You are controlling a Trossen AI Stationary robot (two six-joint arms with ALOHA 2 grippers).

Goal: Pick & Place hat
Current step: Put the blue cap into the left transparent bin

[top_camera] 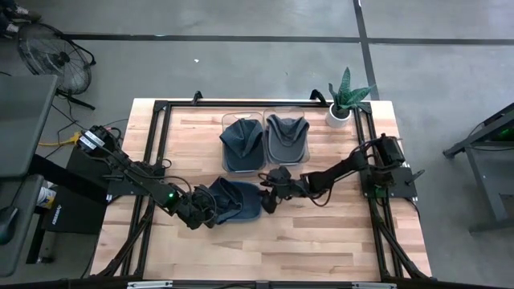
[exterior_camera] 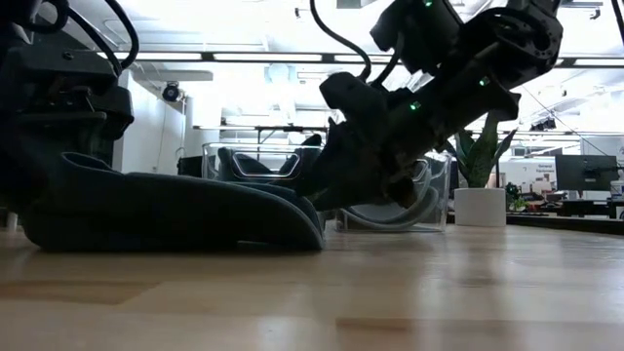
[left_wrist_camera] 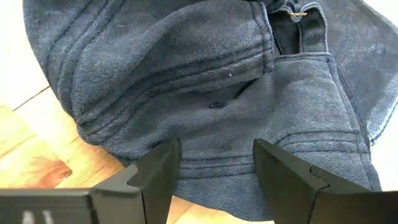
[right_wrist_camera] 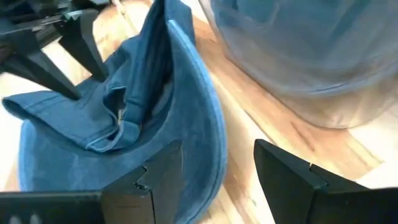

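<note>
High view: I see hat (top_camera: 233,202) flat on table (top_camera: 321,241), center-front; left claw (top_camera: 210,215) at its 8 o'clock, right claw (top_camera: 267,201) at 3 o'clock.
Low view: hat lies flat on the wood.
Wrist views: both claws released, fingers (left_wrist_camera: 155,177) straddling fabric, nothing grasped.
</note>
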